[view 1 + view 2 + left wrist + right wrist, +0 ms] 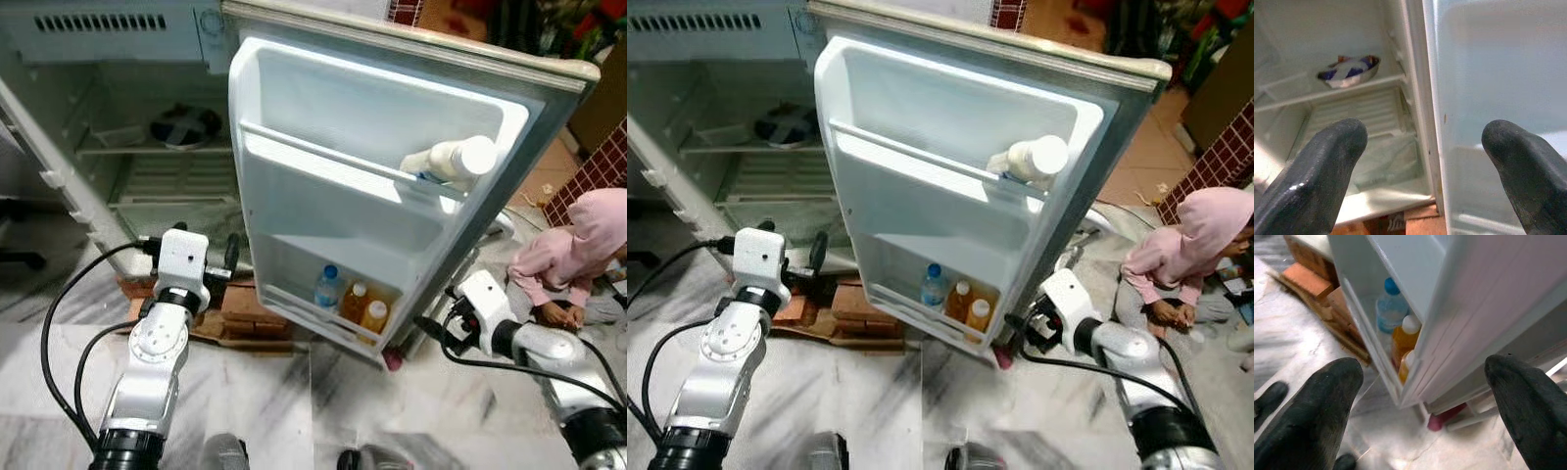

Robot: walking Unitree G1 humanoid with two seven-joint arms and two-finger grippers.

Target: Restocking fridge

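Fridge [118, 147] stands open on bricks [240, 304], its wire shelves bare but for a dark dish [184, 124] on the upper shelf. Its door [392, 127] swings wide toward the robot, the inner face turned to the camera and the free edge reaching out to the right. A white bottle [453, 160] lies on its side in the upper door rack, at the outer end. In the bottom rack stand three bottles close together: a clear water bottle [329, 287] with a blue cap, then two orange juice bottles [363, 308] with white caps nearer the door's outer edge.

Left arm [157, 343] rises bent from below, wrist upright; the left gripper [1425, 161] sits just before the hinge side of the door, near the bricks, fingers spread apart and empty, looking past the door's edge into the cabinet. Right arm [549, 352] reaches in from the right, forearm roughly level; the right gripper [1420, 401] is low, near the door's bottom outer corner, fingers spread wide and holding nothing, the corner between them in its wrist view.

Marble floor [294, 392] lies open between the arms. A person [578, 255] in pink sits on the floor just right of the right arm.
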